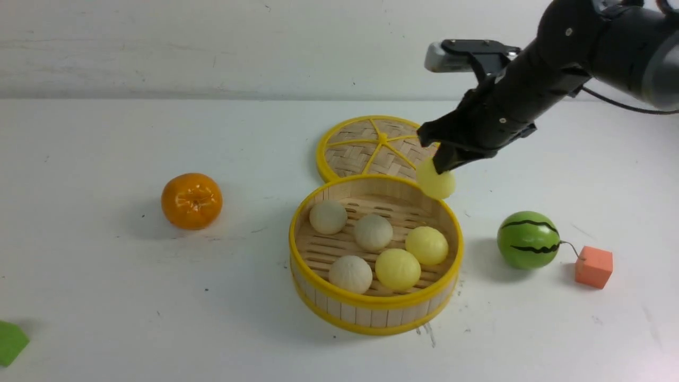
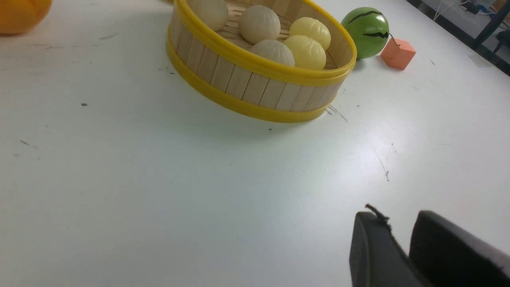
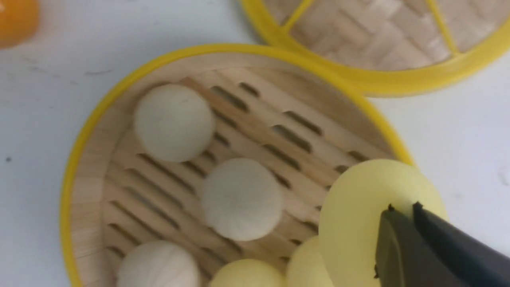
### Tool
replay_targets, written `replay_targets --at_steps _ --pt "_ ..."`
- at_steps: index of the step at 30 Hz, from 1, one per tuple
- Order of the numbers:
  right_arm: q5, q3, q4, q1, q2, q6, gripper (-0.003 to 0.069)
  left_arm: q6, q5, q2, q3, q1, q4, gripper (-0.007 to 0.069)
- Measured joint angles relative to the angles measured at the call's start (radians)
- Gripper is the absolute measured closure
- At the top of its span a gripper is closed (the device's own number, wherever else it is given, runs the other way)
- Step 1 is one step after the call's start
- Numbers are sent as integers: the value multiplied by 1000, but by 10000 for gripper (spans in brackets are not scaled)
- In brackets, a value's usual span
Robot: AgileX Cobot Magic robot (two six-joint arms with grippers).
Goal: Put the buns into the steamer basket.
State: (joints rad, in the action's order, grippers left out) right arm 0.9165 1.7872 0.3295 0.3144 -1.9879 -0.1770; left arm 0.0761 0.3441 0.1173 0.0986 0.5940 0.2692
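Note:
The steamer basket (image 1: 371, 313) sits mid-table with three off-white buns (image 1: 373, 232) and two pale yellow buns (image 1: 398, 269) on its slat floor. My right gripper (image 1: 443, 164) hangs over the basket's far right rim, shut on a pale yellow bun (image 1: 436, 183) that dangles below its tips. In the right wrist view the gripper (image 3: 403, 207) pinches that bun (image 3: 358, 215) above the basket (image 3: 119, 91). My left gripper (image 2: 396, 217) is well above bare table in front of the basket (image 2: 255, 85), slightly open, nothing between its fingers. It is out of the front view.
The flat woven lid (image 1: 371, 146) lies just behind the basket. An orange (image 1: 191, 200) stands to the left. A green striped watermelon ball (image 1: 528, 240) and a salmon cube (image 1: 593, 266) sit to the right. A green piece (image 1: 10, 342) shows at the front left edge.

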Motion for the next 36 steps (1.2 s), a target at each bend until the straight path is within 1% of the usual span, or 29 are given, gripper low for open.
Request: replay_targets --at_steps 2,6,14,17,20,23,27,28,29,30,31,32,33,34,35,36 --pt "-27 0 1 37 -12 -4 660 0 0 0 0 0 0 479" --pt "-77 0 -11 69 -46 -6 657 0 0 0 0 0 0 475" --pt "-121 0 -50 74 -108 -6 653 0 0 0 0 0 0 469" --pt "-138 0 -82 74 -121 -6 638 0 0 0 0 0 0 463" --pt "-143 0 -100 74 -136 -6 604 0 1 0 0 0 0 461" --pt "-143 0 -103 74 -144 -6 529 0 1 0 0 0 0 460" --pt "-141 0 -104 74 -141 24 391 0 1 0 0 0 0 459" --pt "-126 0 -111 74 -131 44 314 0 1 0 0 0 0 458" --pt "-123 0 -112 74 -129 46 305 0 1 0 0 0 0 457" --pt "-96 -1 -116 74 -106 58 239 0 1 0 0 0 0 455" --pt "-60 -1 -119 74 -70 62 200 0 1 0 0 0 0 452" --pt "-54 -1 -120 74 -64 62 195 0 1 0 0 0 0 452" --pt "-5 -1 -124 74 -14 70 170 0 1 0 0 0 0 451" --pt "49 -3 -132 74 47 86 165 0 1 0 0 0 0 449" --pt "49 -3 -132 74 47 86 165 0 1 0 0 0 0 449" --pt "99 -17 -144 74 125 107 179 0 1 0 0 0 0 448"
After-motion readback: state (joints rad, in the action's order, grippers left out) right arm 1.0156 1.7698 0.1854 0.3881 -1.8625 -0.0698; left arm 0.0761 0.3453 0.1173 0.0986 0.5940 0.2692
